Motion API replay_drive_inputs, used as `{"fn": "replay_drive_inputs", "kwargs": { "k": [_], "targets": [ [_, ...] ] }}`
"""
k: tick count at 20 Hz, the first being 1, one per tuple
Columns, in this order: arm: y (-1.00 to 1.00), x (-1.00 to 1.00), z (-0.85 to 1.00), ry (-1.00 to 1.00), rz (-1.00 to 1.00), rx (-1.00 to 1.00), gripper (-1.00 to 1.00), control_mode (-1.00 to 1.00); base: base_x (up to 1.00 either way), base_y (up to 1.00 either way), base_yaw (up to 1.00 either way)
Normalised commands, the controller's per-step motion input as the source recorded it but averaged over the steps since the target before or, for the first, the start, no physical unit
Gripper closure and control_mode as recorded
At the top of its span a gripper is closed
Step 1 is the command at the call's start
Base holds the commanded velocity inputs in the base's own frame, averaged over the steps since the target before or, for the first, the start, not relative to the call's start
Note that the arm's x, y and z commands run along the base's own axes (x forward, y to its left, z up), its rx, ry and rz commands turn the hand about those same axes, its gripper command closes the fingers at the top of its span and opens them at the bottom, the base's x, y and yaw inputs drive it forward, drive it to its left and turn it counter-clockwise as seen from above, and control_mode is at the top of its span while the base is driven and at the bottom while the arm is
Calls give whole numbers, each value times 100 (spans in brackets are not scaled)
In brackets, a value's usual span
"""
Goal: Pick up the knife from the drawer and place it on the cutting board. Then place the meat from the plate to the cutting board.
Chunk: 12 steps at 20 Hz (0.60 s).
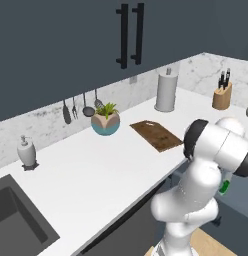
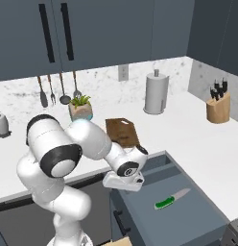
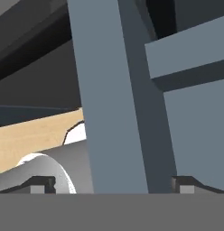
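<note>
The drawer stands pulled out below the counter's edge. On its floor lies the knife, green handle to the left and blade to the right; its handle peeks out behind my arm. My gripper hangs over the drawer's left front corner, left of the knife and apart from it. In the hand view the gripper is open, fingertips wide apart with nothing between them, facing a blue-grey drawer wall. The dark brown cutting board lies bare on the white counter behind the drawer. The plate and the meat are out of view.
On the counter stand a paper towel roll, a tan knife block, a plant pot and a soap dispenser. Utensils hang on the back wall. A dark sink lies far left.
</note>
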Motion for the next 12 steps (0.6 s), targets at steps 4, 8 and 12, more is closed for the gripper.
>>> {"fn": "replay_drive_inputs", "kwargs": {
  "k": [4, 8, 12],
  "targets": [
    [6, -73, 65, 0, -3, 0, -100, -100, 0, 0, 0],
    [-29, -25, 96, 0, -13, 0, -100, -100, 0, 0, 0],
    [-43, -1, 79, 1, -23, -2, -100, -100, 0, 0, 0]
  ]
}}
